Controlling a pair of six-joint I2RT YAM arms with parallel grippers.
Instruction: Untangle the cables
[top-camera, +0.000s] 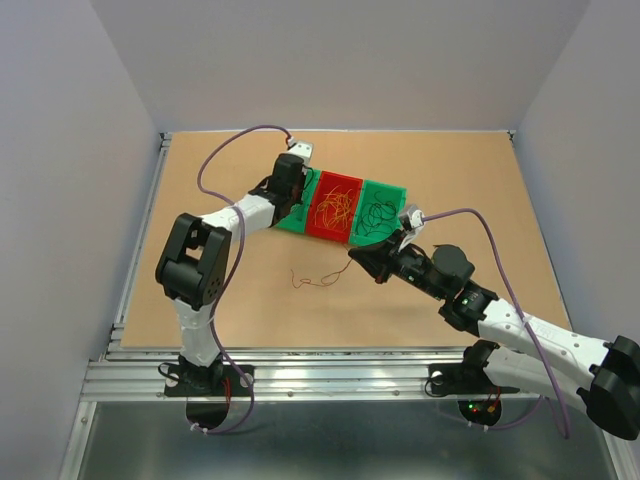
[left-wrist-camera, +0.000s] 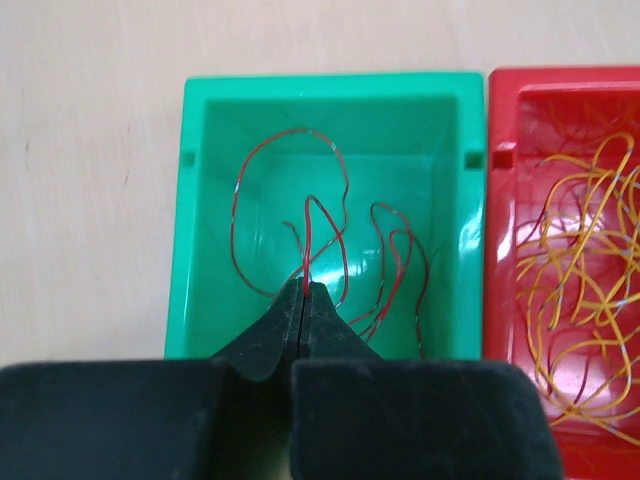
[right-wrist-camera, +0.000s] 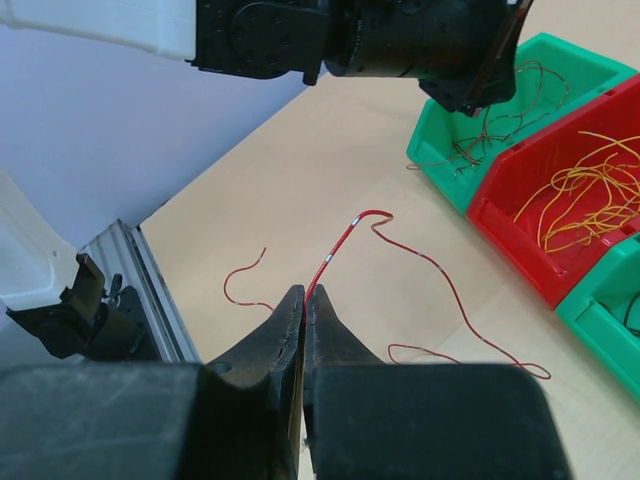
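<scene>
Left gripper (left-wrist-camera: 303, 292): jaws closed, pinching a red wire (left-wrist-camera: 305, 245) inside the left green bin (left-wrist-camera: 195, 200).
Red bin (left-wrist-camera: 503, 200), at that bin's 3 o'clock: holds yellow wires (left-wrist-camera: 580, 290).
Right green bin (top-camera: 395, 192): holds dark wires (top-camera: 375, 215).
Right gripper (right-wrist-camera: 304, 292): closed on a red strand (right-wrist-camera: 345, 238) that trails on the table (top-camera: 450, 170), at 6 o'clock of the red bin.

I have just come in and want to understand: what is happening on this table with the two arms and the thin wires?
Two robot arms seem to be sorting thin wires by colour into three bins. The left pincer is shut on a red wire inside the left green bin. The right pincer is shut on a second red wire that lies loose on the table. The red bin in the middle holds yellow wires; the other green bin holds dark wires.
</scene>
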